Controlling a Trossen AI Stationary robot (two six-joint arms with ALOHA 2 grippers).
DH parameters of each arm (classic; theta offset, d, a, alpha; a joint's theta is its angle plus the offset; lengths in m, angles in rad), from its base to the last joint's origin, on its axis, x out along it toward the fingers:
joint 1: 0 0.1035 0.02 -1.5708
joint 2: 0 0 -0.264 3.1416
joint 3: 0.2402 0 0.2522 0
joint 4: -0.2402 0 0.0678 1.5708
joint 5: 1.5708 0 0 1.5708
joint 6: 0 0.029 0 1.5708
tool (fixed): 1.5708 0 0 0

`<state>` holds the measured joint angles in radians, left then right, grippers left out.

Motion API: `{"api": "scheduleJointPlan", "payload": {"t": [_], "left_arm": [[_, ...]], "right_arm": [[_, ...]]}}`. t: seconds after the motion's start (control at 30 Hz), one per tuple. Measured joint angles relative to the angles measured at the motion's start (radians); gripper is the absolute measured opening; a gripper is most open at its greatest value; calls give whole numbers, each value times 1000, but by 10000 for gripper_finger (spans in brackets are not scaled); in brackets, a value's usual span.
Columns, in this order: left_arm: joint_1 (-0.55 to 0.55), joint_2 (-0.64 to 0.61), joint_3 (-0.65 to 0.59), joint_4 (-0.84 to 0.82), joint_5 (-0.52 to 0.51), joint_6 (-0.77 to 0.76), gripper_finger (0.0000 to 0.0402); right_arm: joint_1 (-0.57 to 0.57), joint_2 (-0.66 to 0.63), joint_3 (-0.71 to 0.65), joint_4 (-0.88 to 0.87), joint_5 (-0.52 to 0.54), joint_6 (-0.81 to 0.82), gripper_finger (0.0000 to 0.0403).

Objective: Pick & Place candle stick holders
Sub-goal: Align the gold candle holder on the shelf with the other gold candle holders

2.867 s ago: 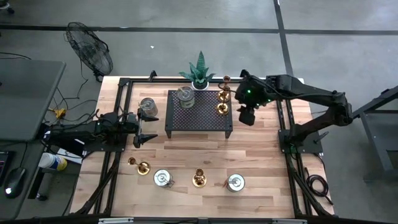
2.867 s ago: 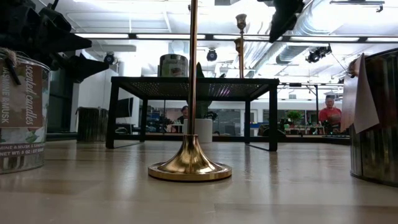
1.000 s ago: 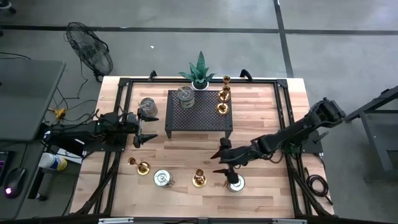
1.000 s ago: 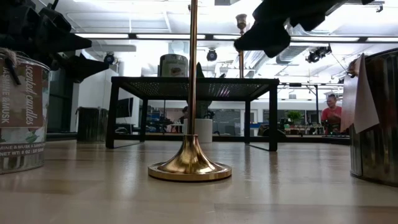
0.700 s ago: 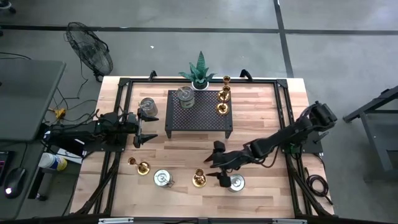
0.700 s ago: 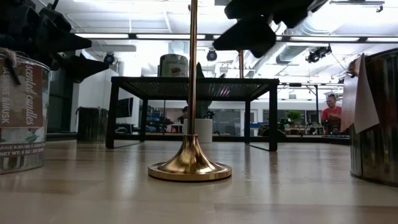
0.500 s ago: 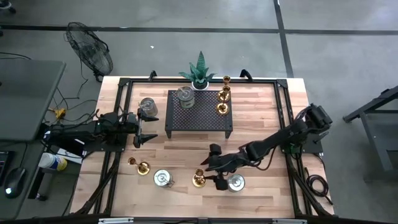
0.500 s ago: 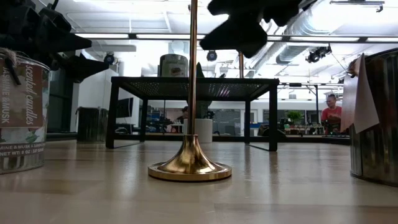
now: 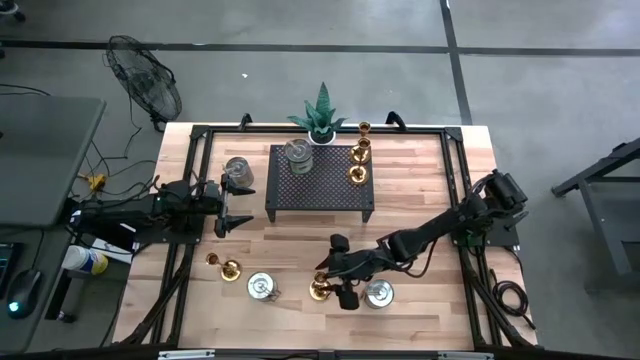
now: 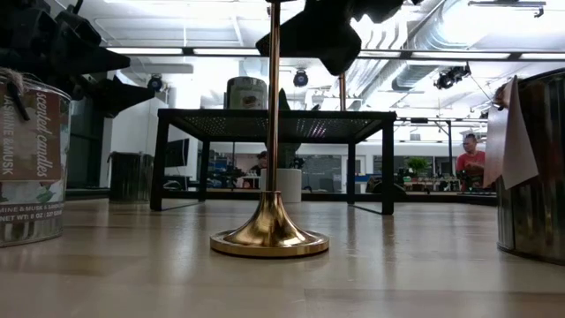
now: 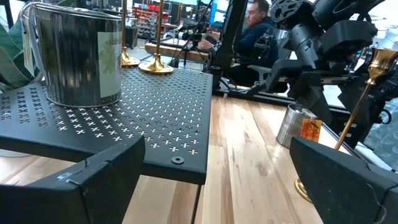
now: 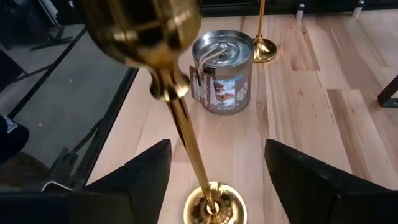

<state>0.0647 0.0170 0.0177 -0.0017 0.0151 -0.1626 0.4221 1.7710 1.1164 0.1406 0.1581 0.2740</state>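
Between the spread fingers of the right gripper (image 12: 214, 180) stands the brass candle stick holder (image 12: 186, 134), untouched, base on the table (image 9: 420, 200). Centre both fingers on the slim stem, close squarely, and lift vertically to avoid tipping. Left gripper (image 9: 228, 207) waits open beside the rack (image 9: 320, 180).

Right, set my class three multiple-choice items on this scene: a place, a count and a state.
1. Where is the right gripper? A over the rack; B at the front brass candlestick; C off the table.
2. Silvery tins on the rack? A one; B two; C three.
3. The right gripper's fingers? A shut on a tin; B open; C shut, empty.
Answers: 1 B, its wrist view shows the stem between them. 2 A, one tin stands there. 3 B, they stand apart, either side of the stem.
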Motion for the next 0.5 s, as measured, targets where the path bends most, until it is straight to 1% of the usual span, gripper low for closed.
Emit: {"api": "scheduleJointPlan", "payload": {"t": [0.17,0.4,0.5], "left_arm": [[0,0,0,0,0,0,392],[0,0,0,0,0,0,392],[0,0,0,0,0,0,392]], "right_arm": [[1,0,0,-1,-11,25,210],[4,0,0,-1,-15,17,148],[4,0,0,-1,-15,15,128]]}}
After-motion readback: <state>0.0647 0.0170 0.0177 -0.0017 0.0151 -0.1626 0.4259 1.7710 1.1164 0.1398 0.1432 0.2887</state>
